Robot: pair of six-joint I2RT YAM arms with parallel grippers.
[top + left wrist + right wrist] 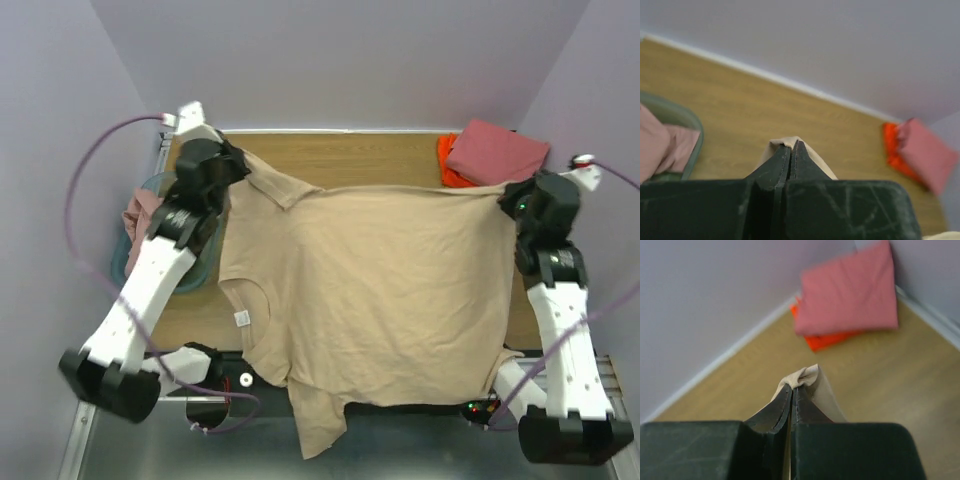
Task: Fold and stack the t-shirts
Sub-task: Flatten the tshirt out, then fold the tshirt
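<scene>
Where jaws meet, tan shirt (pixel 390 290) edge pinched between.

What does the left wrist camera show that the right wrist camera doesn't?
Only the left wrist view: the teal bin with the dusty pink shirt in it, at the frame's left edge, and the left gripper shut on a bunched edge of the tan shirt. Only the right wrist view: the right gripper, shut on another bunch of that shirt. Both: the wooden table, the wall, and the folded salmon-red shirt lying on the orange shirt in the far corner.
</scene>
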